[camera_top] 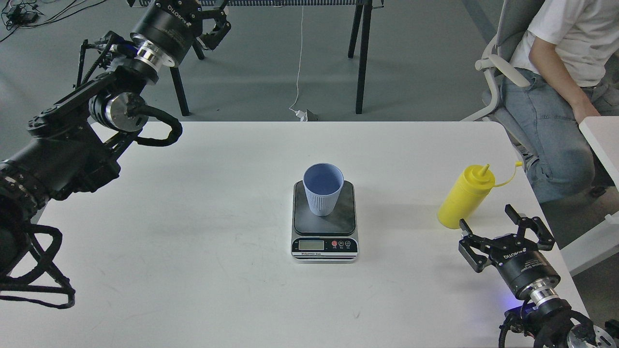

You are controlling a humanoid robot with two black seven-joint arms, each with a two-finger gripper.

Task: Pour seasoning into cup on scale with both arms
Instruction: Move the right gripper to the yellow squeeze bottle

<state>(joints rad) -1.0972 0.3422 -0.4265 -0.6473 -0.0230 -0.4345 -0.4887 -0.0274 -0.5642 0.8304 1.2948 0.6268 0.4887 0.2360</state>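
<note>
Blue ribbed cup (323, 189) upright on kitchen scale (324, 222), mid-bench (193, 232). Yellow squeeze bottle (465, 196) right, untouched. Right gripper (505, 231) spread just beside bottle; left gripper (213, 24) raised, fingers spread.

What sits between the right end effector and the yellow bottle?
Nothing: in the head view, the right end effector is open just short of the yellow bottle, with only bare table between.

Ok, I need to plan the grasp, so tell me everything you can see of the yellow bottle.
The yellow squeeze bottle looks like soft plastic, with a pointed nozzle and a small cap hanging off a thin tether to its right. It stands upright near the table's right edge, right of the scale. The open right gripper is just in front, not touching it.
</note>
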